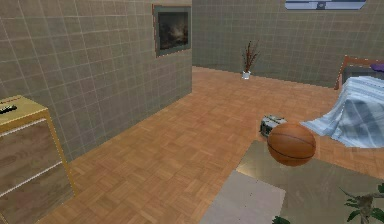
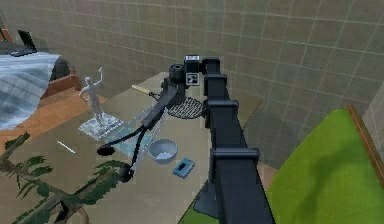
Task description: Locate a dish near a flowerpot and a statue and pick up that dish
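Search looks finished, dish lying on the tabletop near the statue; pickup remains, and the hand holds nothing.

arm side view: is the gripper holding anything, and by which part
No: the jaws of the gripper end in two dark fingertips, spread apart with nothing between them.

Dark square segmented arm; white marker squares; dark tool.
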Available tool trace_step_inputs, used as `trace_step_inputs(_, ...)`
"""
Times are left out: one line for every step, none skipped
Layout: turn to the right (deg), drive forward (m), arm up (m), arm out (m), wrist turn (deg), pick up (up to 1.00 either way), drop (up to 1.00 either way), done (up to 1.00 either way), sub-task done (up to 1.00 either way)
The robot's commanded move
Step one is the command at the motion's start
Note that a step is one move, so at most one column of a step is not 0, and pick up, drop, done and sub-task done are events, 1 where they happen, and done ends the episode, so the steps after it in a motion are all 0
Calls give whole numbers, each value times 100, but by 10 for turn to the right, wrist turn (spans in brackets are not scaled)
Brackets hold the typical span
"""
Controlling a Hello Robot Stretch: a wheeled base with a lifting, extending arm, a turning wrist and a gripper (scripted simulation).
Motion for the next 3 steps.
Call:
trace_step_inputs(0,0,0,0,450,0,0,0,0)
trace_step_inputs(0,0,0,0,450,0,0,0,0)
trace_step_inputs(0,0,0,0,90,0,0,0,0)
